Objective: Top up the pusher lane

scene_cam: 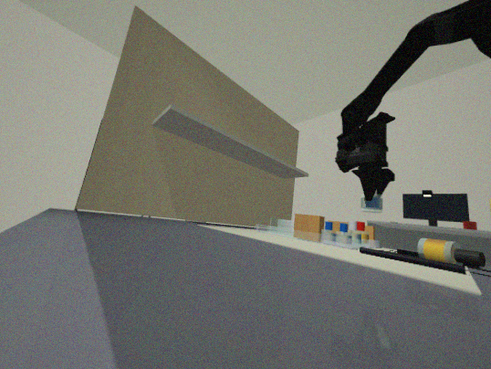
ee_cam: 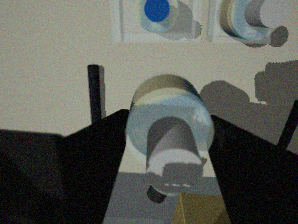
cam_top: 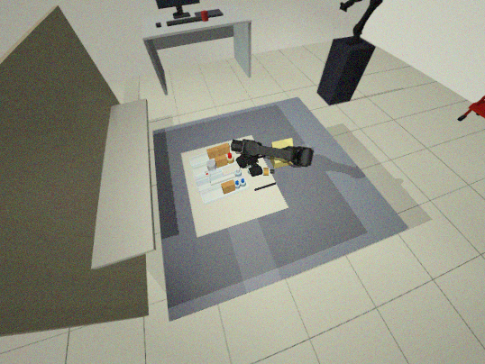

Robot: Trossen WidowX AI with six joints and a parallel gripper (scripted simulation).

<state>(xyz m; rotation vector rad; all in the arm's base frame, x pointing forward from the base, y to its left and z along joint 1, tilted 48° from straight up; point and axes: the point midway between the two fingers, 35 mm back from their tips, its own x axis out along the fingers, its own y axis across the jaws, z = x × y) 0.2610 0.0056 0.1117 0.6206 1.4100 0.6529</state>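
My gripper point(scene_cam: 372, 197) point(ee_cam: 167, 119) is shut on a clear jar point(scene_cam: 371, 205) point(ee_cam: 170, 107) with a pale grey cap and a beige band. The jar hangs upright above the table, in front of the lanes. In the wrist view a jar point(ee_cam: 240, 22) with a similar pale cap stands at the front of the middle lane point(ee_cam: 210, 30). It also shows in the top view point(cam_top: 238, 173). The pusher plate cannot be made out. The gripper hides the held jar in the top view.
Beside the middle lane stand blue-capped jars point(cam_top: 242, 181) point(scene_cam: 343, 226) point(ee_cam: 157, 9) on one side and a red-capped jar point(cam_top: 230, 157) point(scene_cam: 360, 226) on the other. A yellow-banded jar point(cam_top: 266, 171) point(scene_cam: 434, 250) lies near a black bar point(cam_top: 265, 186) point(scene_cam: 411, 259). Brown blocks point(cam_top: 228, 186) point(scene_cam: 308, 226) stand in the lanes.
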